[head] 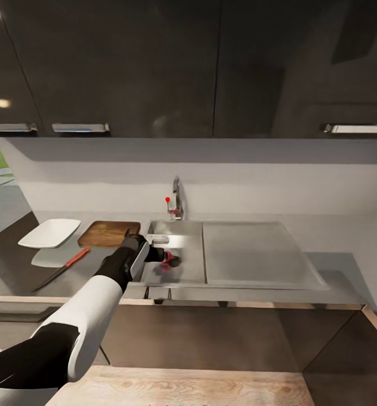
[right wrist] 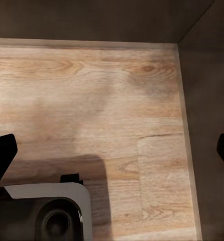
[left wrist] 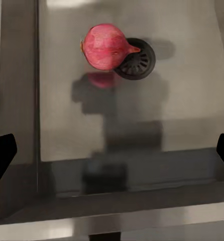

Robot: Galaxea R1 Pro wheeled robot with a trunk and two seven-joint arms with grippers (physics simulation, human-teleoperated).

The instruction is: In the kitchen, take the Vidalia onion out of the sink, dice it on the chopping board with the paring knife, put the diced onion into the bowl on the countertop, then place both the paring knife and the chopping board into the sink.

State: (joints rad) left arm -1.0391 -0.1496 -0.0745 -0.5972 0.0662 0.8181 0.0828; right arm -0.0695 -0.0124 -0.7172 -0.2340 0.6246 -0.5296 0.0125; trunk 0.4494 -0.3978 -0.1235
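Observation:
The pinkish-red Vidalia onion (left wrist: 104, 47) lies on the floor of the steel sink (left wrist: 192, 100), touching the round drain (left wrist: 139, 60). My left gripper (left wrist: 112, 155) hovers over the basin, open, its dark fingertips (left wrist: 1, 155) wide apart and short of the onion. In the head view the left gripper (head: 170, 259) reaches into the sink (head: 182, 231) right at the onion (head: 164, 267). On the grey countertop (head: 19, 265) left of the sink lie the brown chopping board (head: 109, 233), the white bowl (head: 50, 232) and the paring knife (head: 61, 269). My right gripper (right wrist: 112, 150) is open over the wooden floor.
A flat drainboard (head: 256, 254) lies right of the basin and the chrome faucet (head: 177, 198) with a red knob stands behind it. Dark wall cabinets (head: 154, 67) hang above. In the right wrist view the robot's base (right wrist: 41, 211) sits on the wooden floor (right wrist: 92, 90) beside dark cabinet fronts.

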